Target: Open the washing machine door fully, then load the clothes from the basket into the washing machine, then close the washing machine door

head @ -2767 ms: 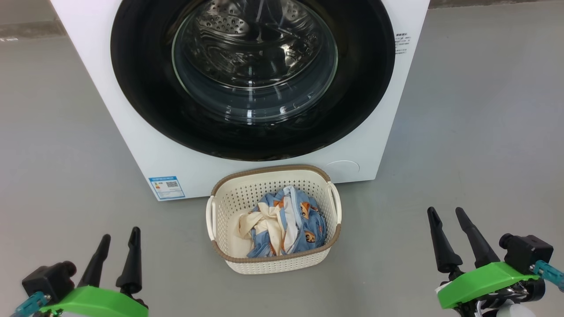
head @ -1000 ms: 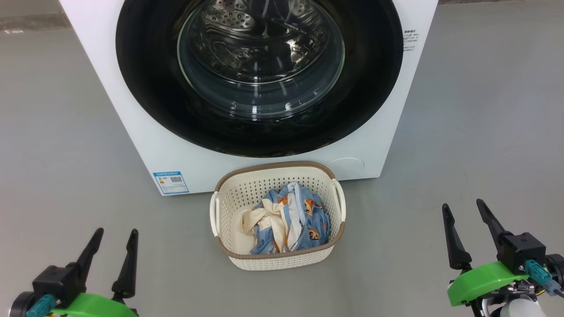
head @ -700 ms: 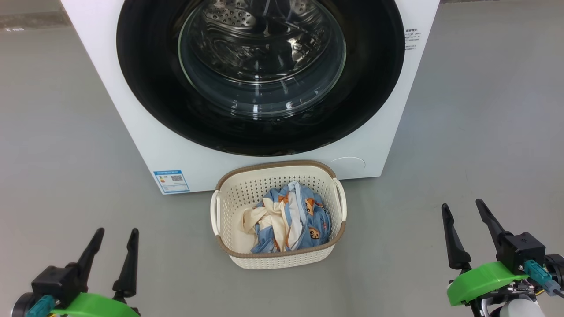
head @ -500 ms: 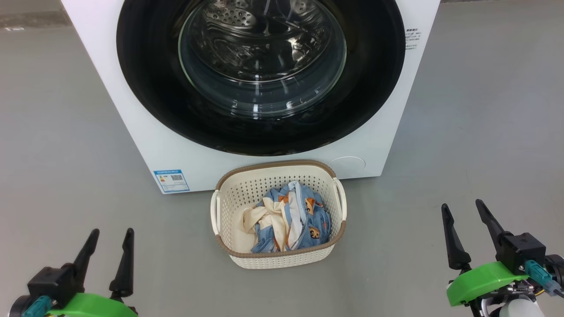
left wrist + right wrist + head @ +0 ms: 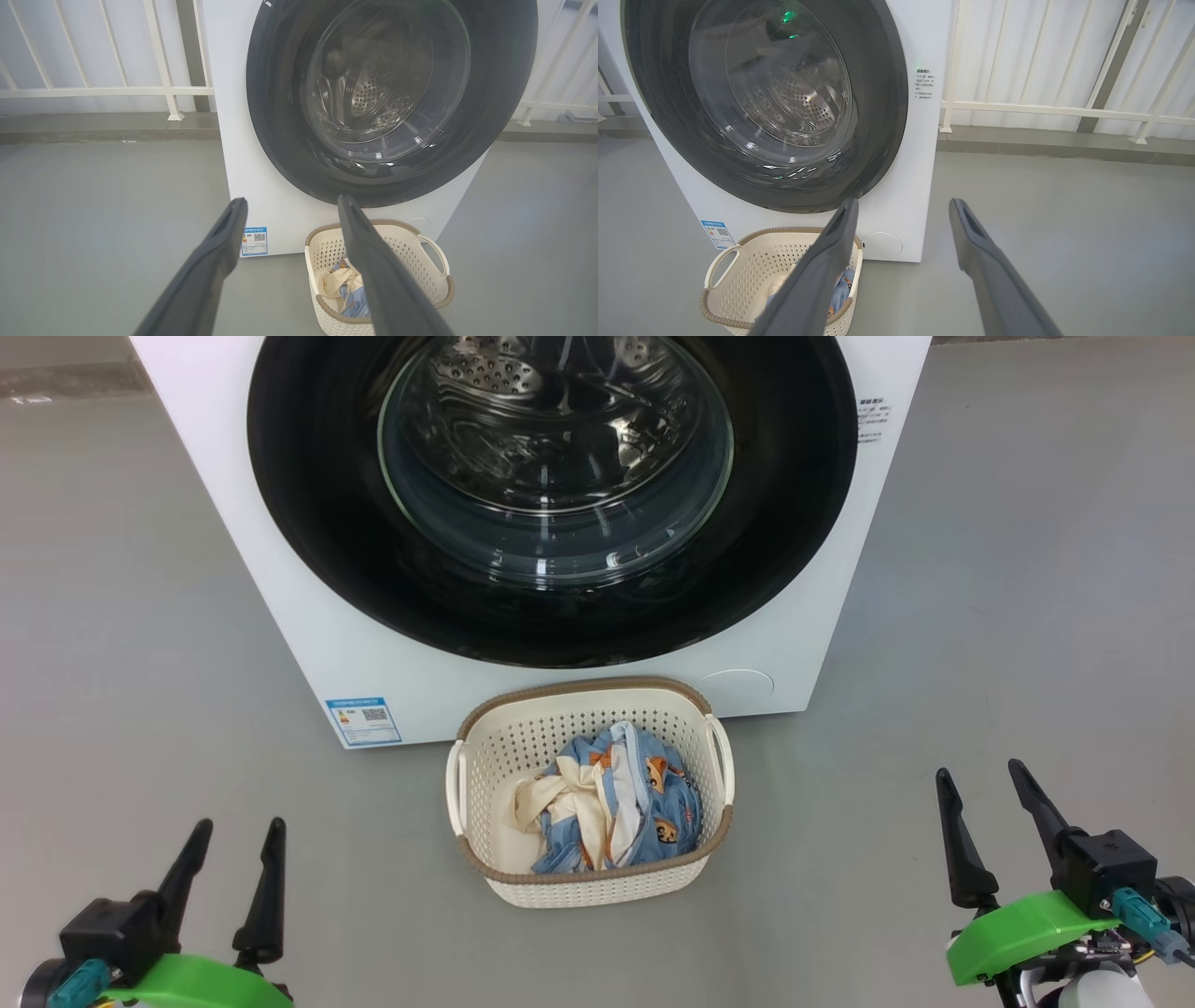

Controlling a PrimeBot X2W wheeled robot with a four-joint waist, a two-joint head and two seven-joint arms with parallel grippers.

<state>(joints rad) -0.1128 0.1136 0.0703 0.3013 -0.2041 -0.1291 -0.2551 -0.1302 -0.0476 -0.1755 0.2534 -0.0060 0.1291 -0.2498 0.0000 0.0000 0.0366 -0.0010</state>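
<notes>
Washing machine door [image 5: 553, 495] is shut flush on the washing machine [image 5: 308, 653] in the head view; the basket [image 5: 597, 891] stands on the floor [image 5: 140, 663] just in front, below the door, clothes [image 5: 607, 803] heaped inside. The left gripper [image 5: 240, 823] and right gripper [image 5: 977, 769] hang low at either side, well apart from the basket, both spread wide, empty. Left wrist view: fingers [image 5: 210, 270] wide apart, door closed beyond, basket at lower right partly behind one finger. Right wrist view: fingers wide apart, basket at lower left crossed by one finger, white railing [image 5: 1064, 110] beyond.
</notes>
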